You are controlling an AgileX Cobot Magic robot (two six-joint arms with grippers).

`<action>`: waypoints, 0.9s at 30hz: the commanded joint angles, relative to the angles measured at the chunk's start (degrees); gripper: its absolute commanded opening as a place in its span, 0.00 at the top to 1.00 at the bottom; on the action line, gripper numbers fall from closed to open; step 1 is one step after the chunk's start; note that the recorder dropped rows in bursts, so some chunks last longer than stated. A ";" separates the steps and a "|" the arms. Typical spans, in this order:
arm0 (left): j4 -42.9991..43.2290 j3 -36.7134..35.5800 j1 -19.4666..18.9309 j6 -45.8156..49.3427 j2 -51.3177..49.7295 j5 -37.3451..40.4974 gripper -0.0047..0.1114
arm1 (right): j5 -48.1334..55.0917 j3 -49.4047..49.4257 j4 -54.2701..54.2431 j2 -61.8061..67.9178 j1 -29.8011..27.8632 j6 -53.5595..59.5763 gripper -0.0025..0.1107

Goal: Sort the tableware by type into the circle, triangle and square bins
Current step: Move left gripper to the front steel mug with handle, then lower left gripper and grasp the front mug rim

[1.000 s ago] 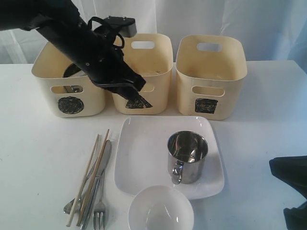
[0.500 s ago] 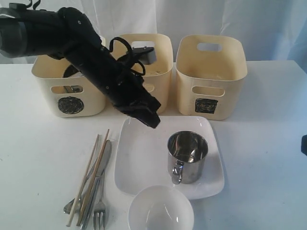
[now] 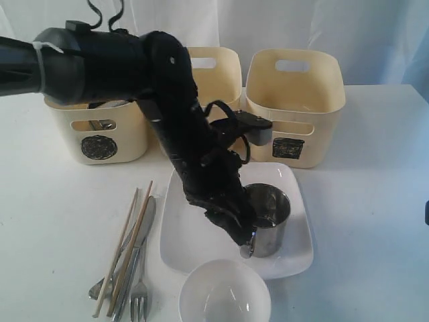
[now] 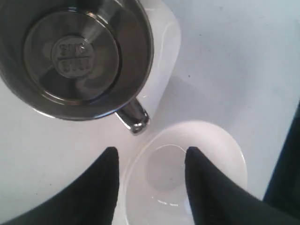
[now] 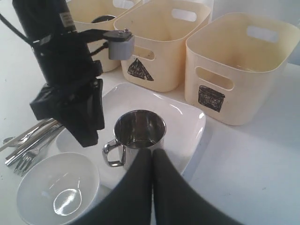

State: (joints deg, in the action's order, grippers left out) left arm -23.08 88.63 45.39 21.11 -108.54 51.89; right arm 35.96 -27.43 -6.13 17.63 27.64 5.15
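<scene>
A steel mug (image 3: 267, 218) (image 5: 139, 135) stands on the white square plate (image 3: 191, 228), its handle toward the white bowl (image 3: 224, 296) (image 4: 201, 164). My left gripper (image 3: 238, 236) (image 4: 151, 152) hovers open just beside the mug's handle (image 4: 133, 119), over the bowl's rim, holding nothing. Chopsticks (image 3: 131, 235), a knife (image 3: 137, 251), a fork (image 3: 139, 293) and a spoon (image 3: 96, 289) lie left of the plate. Behind stand the circle bin (image 3: 97, 144), triangle bin (image 5: 154, 51) and square bin (image 3: 295, 107). My right gripper (image 5: 152, 151) is shut and empty, off to the right.
Something steel (image 5: 101, 19) shows inside the circle bin. The left arm (image 3: 174, 114) crosses in front of the triangle bin and hides its mark in the exterior view. White table (image 3: 53, 215) surrounds everything.
The left arm swung down from in front of the circle and triangle bins to the mug on the plate. The right arm has drawn back to the exterior view's right edge.
</scene>
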 commanded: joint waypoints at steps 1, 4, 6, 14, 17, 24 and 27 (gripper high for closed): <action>6.28 0.14 4.81 -9.95 0.09 -6.00 0.53 | 0.23 0.20 0.66 -0.24 -0.35 -0.39 0.98; 14.34 0.14 7.47 -18.67 0.00 -9.84 0.53 | 0.23 0.20 0.66 -0.24 -0.35 -0.39 0.98; 21.83 0.14 8.93 -25.73 -0.14 -10.23 0.53 | 0.23 0.20 0.66 -0.24 -0.35 -0.39 0.98; 25.46 0.14 10.17 -36.41 -1.09 -11.12 0.53 | 0.23 0.20 1.13 -0.24 -0.35 -0.39 0.98; 24.34 0.14 10.32 -36.87 -2.86 -10.62 0.53 | 0.23 0.20 1.25 -0.24 -0.35 -0.39 0.98; 23.97 0.14 11.29 -35.62 -1.90 -9.54 0.53 | 0.23 0.20 1.90 -0.28 -0.35 -0.39 0.98; 23.97 0.14 11.29 -34.65 -0.62 -8.70 0.53 | 0.23 0.20 2.02 -0.28 -0.35 -0.39 0.98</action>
State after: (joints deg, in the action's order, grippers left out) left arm 2.48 89.33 56.15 -14.12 -109.71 40.79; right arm 35.96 -27.43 -4.79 17.63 27.64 5.15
